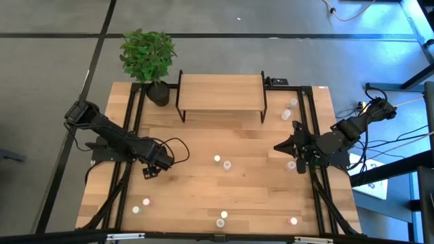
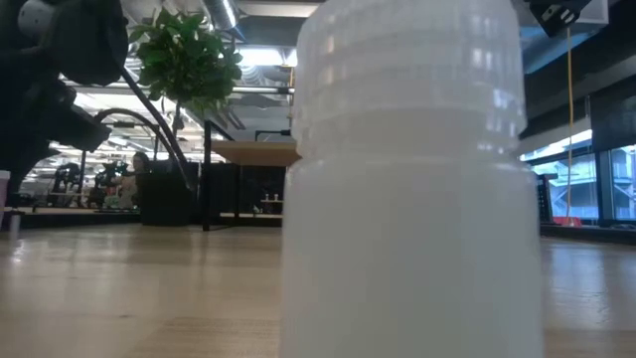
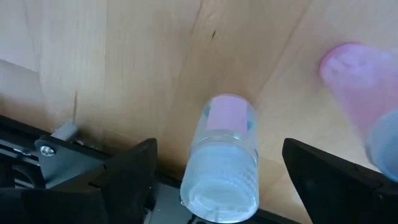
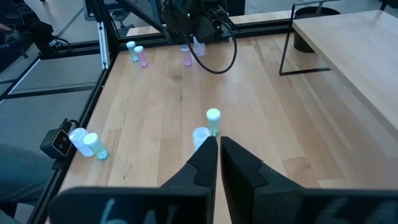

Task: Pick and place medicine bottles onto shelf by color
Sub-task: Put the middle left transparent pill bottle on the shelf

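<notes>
Several small whitish medicine bottles stand scattered on the wooden table. The light-wood shelf [image 1: 220,93] stands at the far middle with nothing on it. My left gripper [image 1: 150,169] is low over the table's left side, pointing steeply down, open. A white-capped bottle [image 3: 221,158] sits between its fingers [image 3: 134,177], with a gap on each side. A second white-capped bottle [image 3: 354,68] stands just beside it. My right gripper [image 1: 278,146] hovers over the table's right side, shut [image 4: 219,142] and holding nothing. Ahead of it stand a pale-green-capped bottle [image 4: 213,119] and a white one [image 4: 200,137].
A potted plant [image 1: 148,57] stands at the far left beside the shelf. Black frame rails [image 1: 133,108] run along both table sides. More bottles stand at the far right [image 1: 289,108], near left [image 1: 140,205] and along the near edge [image 1: 222,218]. One white bottle [image 2: 412,179] fills the low view.
</notes>
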`<action>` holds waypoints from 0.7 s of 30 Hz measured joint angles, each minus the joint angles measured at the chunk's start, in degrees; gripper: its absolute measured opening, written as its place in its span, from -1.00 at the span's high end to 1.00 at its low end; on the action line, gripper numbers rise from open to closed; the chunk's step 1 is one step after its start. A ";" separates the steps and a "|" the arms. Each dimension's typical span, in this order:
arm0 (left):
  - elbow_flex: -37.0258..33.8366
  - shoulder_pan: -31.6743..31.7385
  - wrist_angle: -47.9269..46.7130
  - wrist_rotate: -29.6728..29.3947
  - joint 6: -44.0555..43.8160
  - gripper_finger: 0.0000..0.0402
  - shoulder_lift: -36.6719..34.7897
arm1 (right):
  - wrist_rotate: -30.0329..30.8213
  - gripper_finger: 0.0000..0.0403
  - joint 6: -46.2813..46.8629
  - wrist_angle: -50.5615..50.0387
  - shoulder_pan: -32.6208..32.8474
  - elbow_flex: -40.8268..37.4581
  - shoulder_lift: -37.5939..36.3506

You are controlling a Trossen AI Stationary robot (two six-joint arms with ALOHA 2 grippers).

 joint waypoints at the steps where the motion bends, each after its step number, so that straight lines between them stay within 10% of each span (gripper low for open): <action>1: 0.00 0.00 0.02 -0.25 -0.13 -0.70 0.00 | 0.01 0.88 0.01 0.00 0.02 0.00 0.01; 21: 0.01 0.00 -1.40 0.80 -3.54 -0.04 0.00 | 0.00 0.88 0.00 0.00 0.01 0.00 0.01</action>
